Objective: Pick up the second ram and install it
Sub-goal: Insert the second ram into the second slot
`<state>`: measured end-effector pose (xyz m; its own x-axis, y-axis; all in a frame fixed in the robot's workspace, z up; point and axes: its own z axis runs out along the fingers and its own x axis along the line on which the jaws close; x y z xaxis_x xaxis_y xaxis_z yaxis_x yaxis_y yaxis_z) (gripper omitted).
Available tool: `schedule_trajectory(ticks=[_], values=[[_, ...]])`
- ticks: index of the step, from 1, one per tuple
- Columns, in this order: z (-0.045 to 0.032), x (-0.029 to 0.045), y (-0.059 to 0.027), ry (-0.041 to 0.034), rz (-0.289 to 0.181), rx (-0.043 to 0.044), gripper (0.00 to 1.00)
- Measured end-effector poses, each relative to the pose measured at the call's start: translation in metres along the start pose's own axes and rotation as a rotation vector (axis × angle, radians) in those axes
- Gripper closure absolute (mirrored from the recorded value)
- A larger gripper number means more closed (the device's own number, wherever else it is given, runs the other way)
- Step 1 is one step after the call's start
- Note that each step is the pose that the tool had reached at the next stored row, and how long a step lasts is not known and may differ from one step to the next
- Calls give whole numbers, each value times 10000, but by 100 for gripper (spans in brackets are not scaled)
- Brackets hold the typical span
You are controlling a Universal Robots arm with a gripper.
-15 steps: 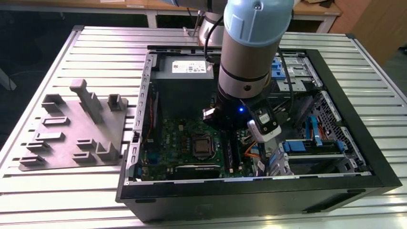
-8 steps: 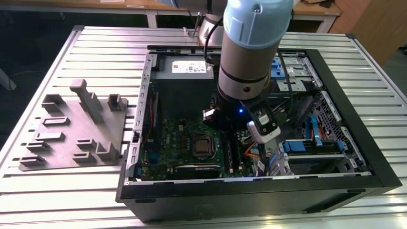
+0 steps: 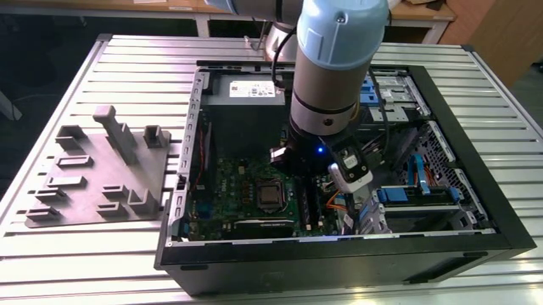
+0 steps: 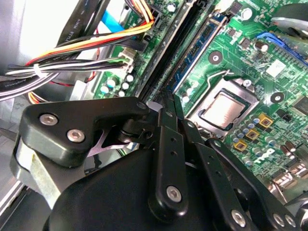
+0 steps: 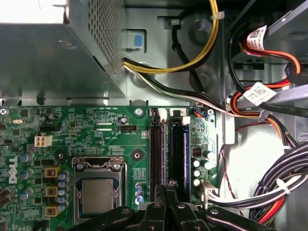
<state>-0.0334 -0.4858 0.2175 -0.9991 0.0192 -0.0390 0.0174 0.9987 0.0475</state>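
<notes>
My gripper (image 5: 167, 185) reaches down inside the open computer case (image 3: 484, 210), over the long black slot rails (image 5: 177, 144) of the green circuit board (image 5: 120, 144). Its fingers (image 4: 163, 120) are pressed close together partway along the rails. A thin dark strip, the second ram (image 4: 169, 53) seen edge-on, runs out from between the fingertips in line with the nearest rail, also seen as the second ram (image 5: 163, 144) in the first wrist view. I cannot tell whether it sits in the slot or just above it. In the exterior view the arm's wrist (image 3: 327, 127) covers the fingers.
The processor socket (image 5: 96, 195) lies beside the rails. A grey power-supply box (image 5: 48, 57) stands past their far end. Cable bundles (image 5: 269, 187) crowd the other side. A grey fixture plate (image 3: 98, 171) lies on the table at the exterior view's left. Drive bays (image 3: 416, 184) fill the case's right.
</notes>
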Motion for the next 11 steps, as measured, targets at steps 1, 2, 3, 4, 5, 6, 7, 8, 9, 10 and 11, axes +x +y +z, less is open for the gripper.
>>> schedule_trajectory(ticks=[1, 2, 3, 4, 5, 6, 7, 8, 9, 10, 11], values=[[2, 0, 0, 1, 0, 2, 89], [1, 1, -1, 1, 0, 3, 89], [2, 1, 0, 1, 0, 3, 89], [3, 0, 0, 1, 0, 2, 89], [3, 0, 0, 0, 0, 0, 89], [3, 0, 0, 0, 0, 0, 89], [4, 0, 0, 0, 0, 0, 89], [8, 0, 0, 0, 0, -2, 89], [17, 1, 0, -1, 1, -3, 89], [19, 1, -1, 1, 0, 1, 89], [19, 1, -1, 0, 0, 1, 89]])
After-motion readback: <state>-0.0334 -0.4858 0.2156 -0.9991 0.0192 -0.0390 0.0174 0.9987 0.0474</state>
